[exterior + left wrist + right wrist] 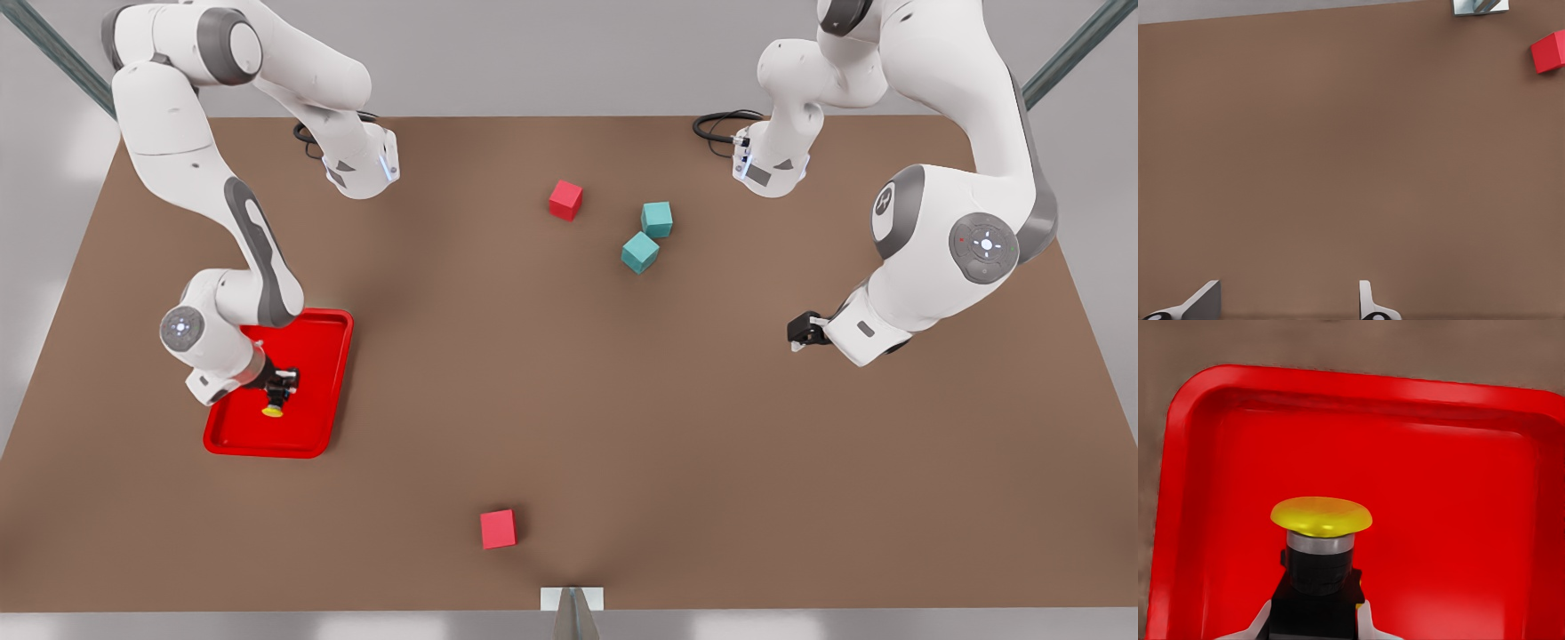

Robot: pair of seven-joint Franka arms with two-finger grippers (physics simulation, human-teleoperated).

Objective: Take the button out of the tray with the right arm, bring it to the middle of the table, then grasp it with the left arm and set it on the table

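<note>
Red tray (pixel 1198 453) — yellow-capped, black-based button (pixel 1321 547).

The button (pixel 1321 540), a yellow cap on a black base, sits clamped between the right fingers (pixel 1365 620) over the shallow red tray (pixel 311 436) on the brown counter (pixel 569 400).

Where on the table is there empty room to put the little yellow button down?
The table is bare in the middle, between the red tray, the lower red cube and the waiting, open left pincer. It is crowded near the upper red cube and two teal cubes. The right pincer grips the button.
</note>
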